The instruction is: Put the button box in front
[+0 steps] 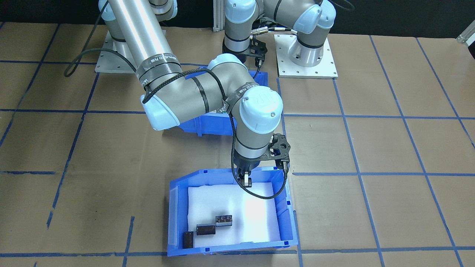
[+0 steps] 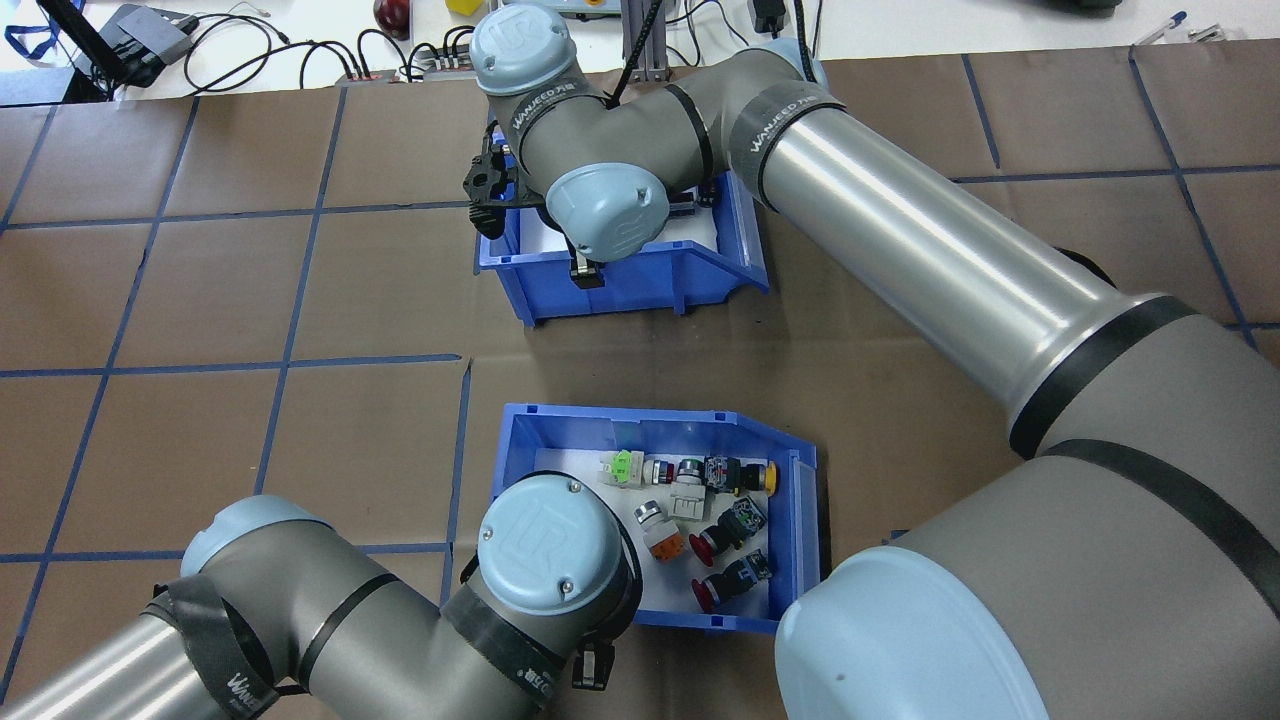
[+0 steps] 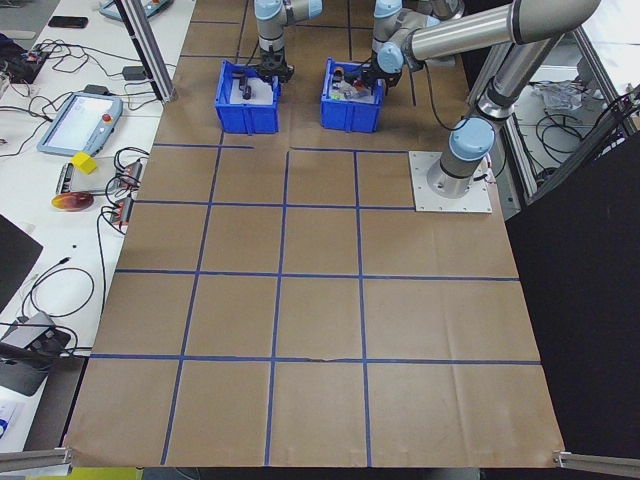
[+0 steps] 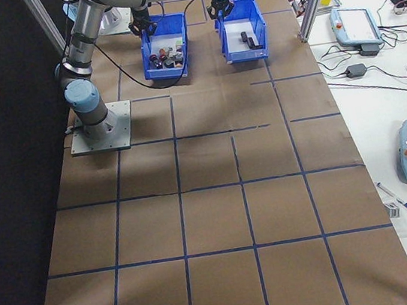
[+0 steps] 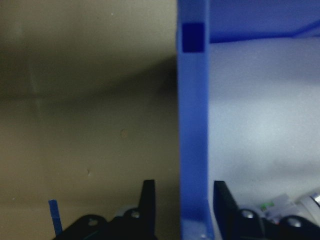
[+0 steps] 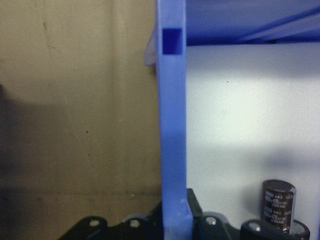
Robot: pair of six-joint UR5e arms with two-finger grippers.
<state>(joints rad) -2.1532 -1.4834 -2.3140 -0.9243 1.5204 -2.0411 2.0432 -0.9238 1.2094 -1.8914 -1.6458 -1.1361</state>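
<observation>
Brown paper covers the table [image 2: 200,300], marked into squares by blue tape [image 2: 200,368].

Largest in the overhead view is the right arm [image 2: 930,260]. It comes in from the right and reaches across to the far side of the table. The left arm [image 2: 380,630] comes in low from the left and bends over the near side.

Two blue bins sit one behind the other, well apart. The button box [image 2: 805,520] is the one nearer the robot's base. The capacitor bin [image 1: 174,222] lies farther out, toward the front-facing camera. Each has a white foam liner [image 1: 237,207].

The left gripper [image 5: 183,190] hangs over the button box's near wall, at the robot-side edge. In its wrist view the fingers straddle that wall, one outside over the paper and one inside over the foam. A gap shows beside the outer finger, so the claw is released and not clamped on anything.

The right gripper [image 1: 245,181] sits on the robot-side wall of the capacitor bin. In its wrist view the fingers press close against both faces of that wall, so it looks clenched on it.

Push-buttons [image 2: 715,535] with red, orange, yellow and green caps lie scattered in the button box. Three dark capacitors [image 1: 206,229] lie in the other bin.
</observation>
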